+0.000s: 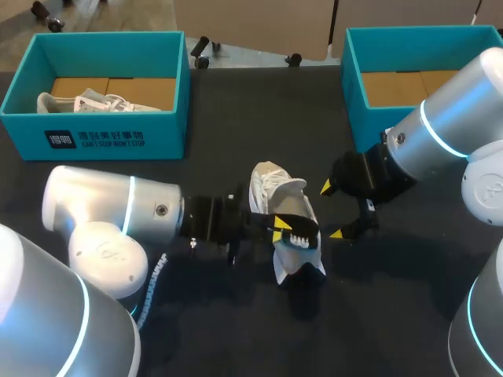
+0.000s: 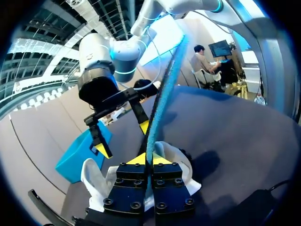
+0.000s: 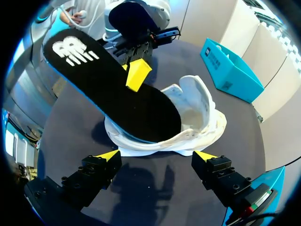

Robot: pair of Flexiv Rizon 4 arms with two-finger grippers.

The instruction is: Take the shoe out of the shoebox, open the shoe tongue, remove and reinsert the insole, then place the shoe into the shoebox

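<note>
A white shoe (image 1: 271,184) lies on the dark table between my two grippers. A black insole (image 3: 117,89) with a blue underside sticks out of it, one end still inside the shoe (image 3: 200,117). My left gripper (image 1: 280,227) is shut on the insole, which shows edge-on as a blue strip (image 2: 164,94) between its tips (image 2: 149,159). My right gripper (image 1: 331,210) stands open just to the right of the shoe, holding nothing. In its own view the right gripper (image 3: 156,155) faces the shoe's side. From the left wrist, the right gripper (image 2: 123,137) hangs beyond the shoe (image 2: 91,181).
A teal shoebox (image 1: 94,137) at the back left holds another white shoe (image 1: 86,102). A second teal shoebox (image 1: 357,94) stands at the back right, just behind my right arm. The front of the table is bare dark surface (image 1: 377,314).
</note>
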